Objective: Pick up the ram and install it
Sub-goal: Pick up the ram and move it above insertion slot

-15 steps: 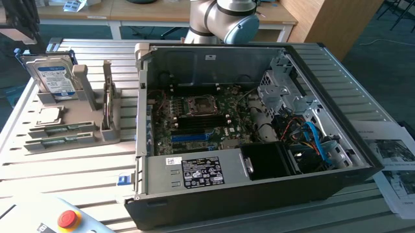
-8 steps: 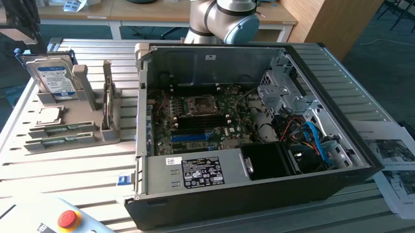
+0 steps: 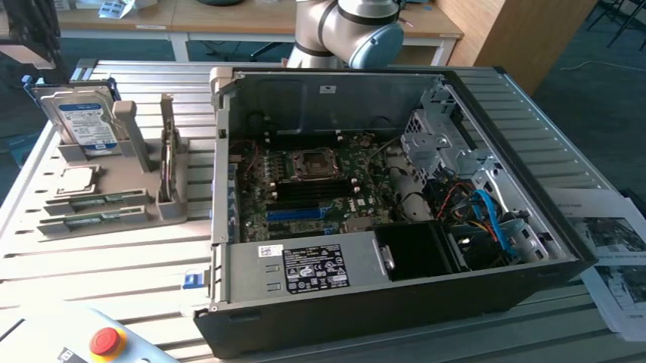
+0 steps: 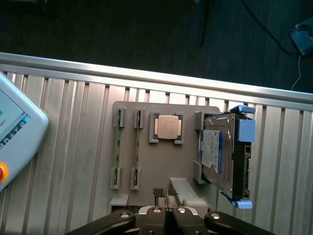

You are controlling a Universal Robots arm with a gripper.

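A slatted aluminium table (image 3: pixel 121 265) stands on dark grey-blue carpet (image 3: pixel 595 98), with bright light glinting along the table's edge rail (image 4: pixel 146 73). Beyond the table's far side stand light wooden desks (image 3: pixel 232 19), and a tall wooden panel (image 3: pixel 504 30) rises beside them.

Robot arm (image 3: pixel 352 29): pale silver-grey tube sections and a rounded joint housing with a blue-grey end cap. On the gripper (image 4: pixel 165 194): matte black curved links on either side, a light grey middle block, four round silver screw heads in a row, and dark ribbed tips.
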